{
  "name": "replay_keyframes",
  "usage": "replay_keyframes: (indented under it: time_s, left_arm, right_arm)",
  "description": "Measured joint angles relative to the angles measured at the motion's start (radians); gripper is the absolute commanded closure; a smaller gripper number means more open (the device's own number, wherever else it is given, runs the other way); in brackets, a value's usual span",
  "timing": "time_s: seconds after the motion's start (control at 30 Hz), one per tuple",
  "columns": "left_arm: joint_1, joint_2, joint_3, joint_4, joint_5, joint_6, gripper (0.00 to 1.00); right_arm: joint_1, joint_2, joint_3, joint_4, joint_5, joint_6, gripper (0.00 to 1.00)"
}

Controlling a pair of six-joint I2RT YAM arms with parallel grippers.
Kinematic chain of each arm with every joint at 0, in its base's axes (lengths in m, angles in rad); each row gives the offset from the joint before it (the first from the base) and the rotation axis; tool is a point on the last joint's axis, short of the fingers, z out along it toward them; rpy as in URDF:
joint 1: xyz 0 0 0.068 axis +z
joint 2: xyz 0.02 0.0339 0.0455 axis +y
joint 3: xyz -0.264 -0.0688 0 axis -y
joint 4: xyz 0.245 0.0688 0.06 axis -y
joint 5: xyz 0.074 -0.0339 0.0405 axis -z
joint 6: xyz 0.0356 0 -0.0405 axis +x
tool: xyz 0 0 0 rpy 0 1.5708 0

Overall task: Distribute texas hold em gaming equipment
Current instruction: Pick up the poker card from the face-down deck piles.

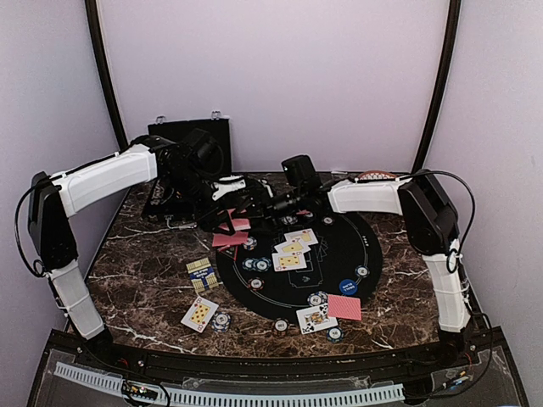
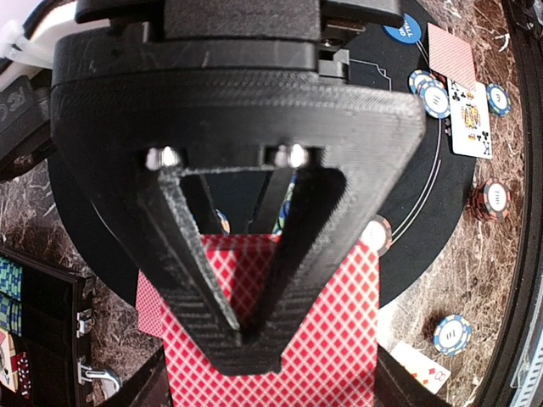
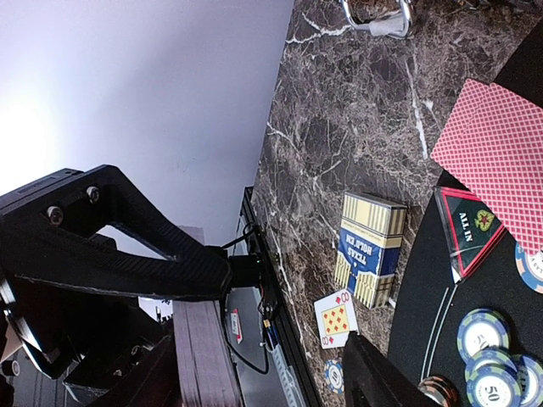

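My left gripper (image 3: 288, 312) is shut on a deck of red-backed playing cards (image 2: 339, 339) (image 3: 208, 356), with one finger on each side of it. My right gripper (image 1: 228, 220) is open, and one finger is right over the deck's top card. I cannot tell whether a card is pinched. Face-up cards (image 1: 293, 248) lie at the middle of the round black mat (image 1: 339, 254), with striped chips (image 1: 257, 264) beside them. A blue button disc (image 1: 348, 287) (image 2: 400, 30), a red-backed card (image 1: 344, 307) and a face-up king (image 1: 314, 319) (image 2: 472, 119) lie near the mat's front edge.
A blue and yellow card box (image 1: 201, 273) (image 3: 373, 250), a diamond card (image 1: 199, 314) (image 3: 336, 319) and a chip (image 1: 221, 321) lie on the marble at front left. The black chip case (image 1: 182, 140) stands open at back left. A patterned plate (image 1: 377, 176) sits behind the right arm.
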Motion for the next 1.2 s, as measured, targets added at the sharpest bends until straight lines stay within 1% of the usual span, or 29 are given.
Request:
replay_keyframes:
  time_s: [0.2, 0.37, 0.47, 0.6, 0.7, 0.97, 1.2]
  left_arm:
    - [-0.009, 0.001, -0.007, -0.021, -0.008, 0.005, 1.0]
    - [-0.009, 0.001, -0.007, -0.027, -0.01, 0.005, 1.0]
    - [-0.009, 0.001, -0.007, -0.027, -0.01, 0.005, 1.0]
    - [-0.01, 0.001, -0.007, -0.027, -0.009, 0.005, 1.0]
    - [-0.009, 0.0, -0.007, -0.025, -0.01, 0.005, 1.0]
    - [-0.009, -0.002, -0.007, -0.019, -0.014, 0.006, 1.0]
    - [-0.009, -0.002, -0.015, -0.019, -0.023, 0.013, 1.0]
  right_arm:
    - [-0.011, -0.042, -0.076, 0.005, 0.001, -0.039, 0.4]
    - [-0.021, -0.065, -0.098, -0.013, 0.008, -0.06, 0.43]
    - [-0.021, -0.075, -0.105, -0.014, 0.011, -0.059, 0.49]
    - [-0.022, -0.105, -0.143, 0.028, 0.011, -0.026, 0.64]
    - [-0.025, -0.127, -0.167, 0.054, 0.012, 0.01, 0.71]
    - [-0.037, -0.166, -0.227, 0.108, 0.007, 0.067, 0.82]
    - [-0.041, -0.191, -0.278, 0.16, 0.004, 0.116, 0.89]
